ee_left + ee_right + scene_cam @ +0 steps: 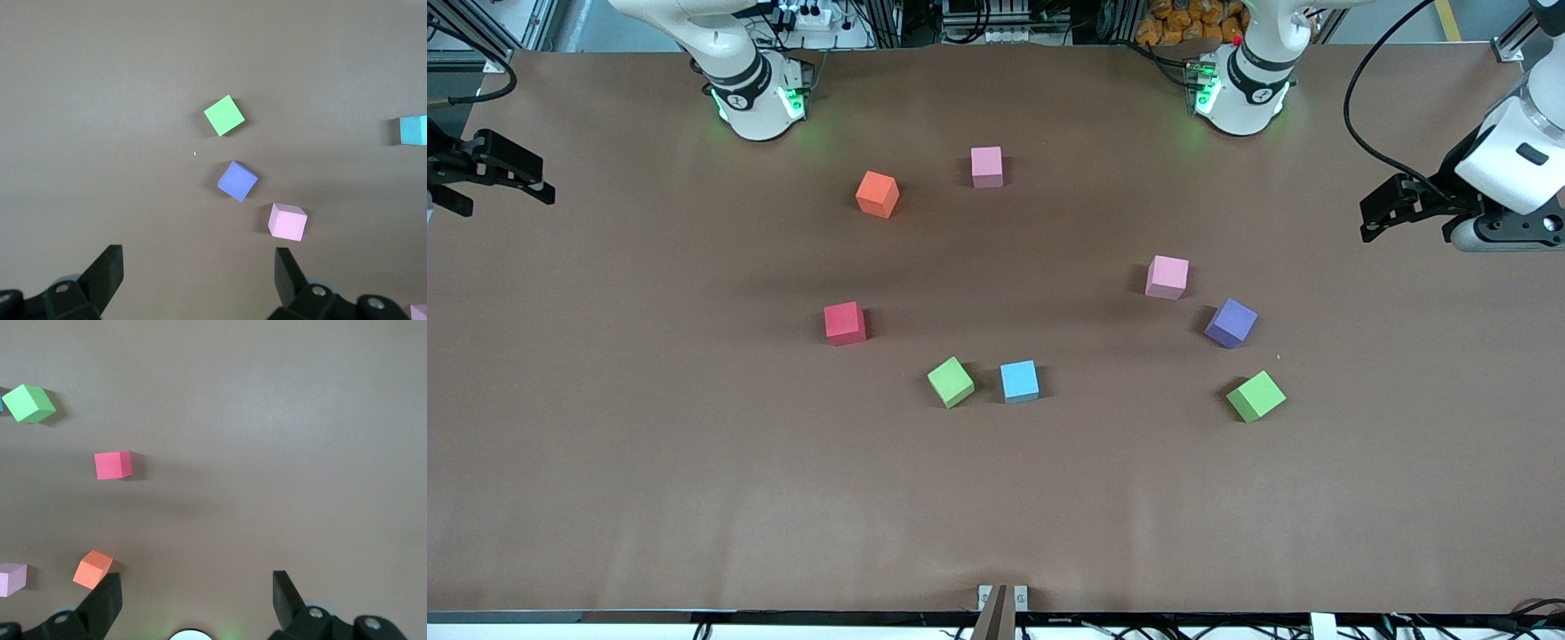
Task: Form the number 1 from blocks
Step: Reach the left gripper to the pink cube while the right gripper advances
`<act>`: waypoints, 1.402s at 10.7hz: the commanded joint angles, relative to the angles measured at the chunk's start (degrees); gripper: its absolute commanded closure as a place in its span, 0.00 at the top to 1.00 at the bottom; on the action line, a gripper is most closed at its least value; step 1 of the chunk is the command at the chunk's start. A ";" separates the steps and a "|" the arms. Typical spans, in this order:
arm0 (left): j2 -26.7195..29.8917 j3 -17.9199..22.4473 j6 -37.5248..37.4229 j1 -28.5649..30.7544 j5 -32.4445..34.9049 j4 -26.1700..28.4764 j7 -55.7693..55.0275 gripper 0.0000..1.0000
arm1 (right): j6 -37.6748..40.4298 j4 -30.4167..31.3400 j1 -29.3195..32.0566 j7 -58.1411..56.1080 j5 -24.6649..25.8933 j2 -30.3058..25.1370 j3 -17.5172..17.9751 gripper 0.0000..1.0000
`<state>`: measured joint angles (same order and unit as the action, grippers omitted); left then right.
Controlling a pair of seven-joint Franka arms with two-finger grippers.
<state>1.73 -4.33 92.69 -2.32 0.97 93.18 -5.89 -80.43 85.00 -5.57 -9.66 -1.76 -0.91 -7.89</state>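
We look down on a brown table (996, 498) where eight foam blocks lie scattered and unsorted, none of them touching another. At the right arm's end, the right gripper (511, 178) hangs over the table's edge with its fingers spread wide and nothing between them; its arm waits there. Working across the front view from that end, we come first to the red block (845, 322), then the orange block (878, 194), which sits farther from the front camera, close to the right arm's base (756, 98). Next lies a green block (951, 381), with the light blue block (1019, 380) just beside it; these two are among the nearest to the front camera. A pink block (987, 166) rests about midway between the two bases. Toward the left arm's end, a second pink block (1167, 276), the purple block (1231, 322) and a second green block (1256, 396) form a loose line running toward the front camera, each near the next but apart. Above that end of the table, the left gripper (1383, 213) also stands released, its fingers apart and holding nothing, and this arm waits as well. The left arm's base (1240, 89) stands at the table's top edge.
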 commanded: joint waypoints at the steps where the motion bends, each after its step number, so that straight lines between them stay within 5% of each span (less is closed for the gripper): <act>1: 0.20 0.63 -0.67 -0.75 -1.06 -0.45 1.06 1.00 | 0.71 -0.54 0.12 -0.27 0.17 -0.32 0.24 1.00; 7: -0.15 -0.07 -0.76 -1.28 -2.90 1.38 -0.70 1.00 | 0.45 -0.37 -0.14 -0.27 0.09 0.37 0.24 1.00; 10: -1.82 -0.94 6.06 -4.96 -4.83 12.60 -1.32 1.00 | -1.30 -0.10 -1.72 -0.19 -0.09 2.48 0.24 1.00; 11: -2.60 -4.25 9.05 -5.06 -4.66 15.51 -4.45 1.00 | -2.35 -0.10 -2.16 -0.19 -0.09 3.53 0.24 1.00; 15: -9.70 -8.50 20.65 -7.78 -3.61 23.08 -10.81 1.00 | -5.08 -0.10 -5.75 -0.19 -0.26 8.71 0.24 1.00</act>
<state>-5.72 -12.39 109.64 -9.72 -2.71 114.09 -16.09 -84.70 85.34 -9.63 -9.66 -1.88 5.72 -7.48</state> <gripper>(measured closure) 0.000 0.000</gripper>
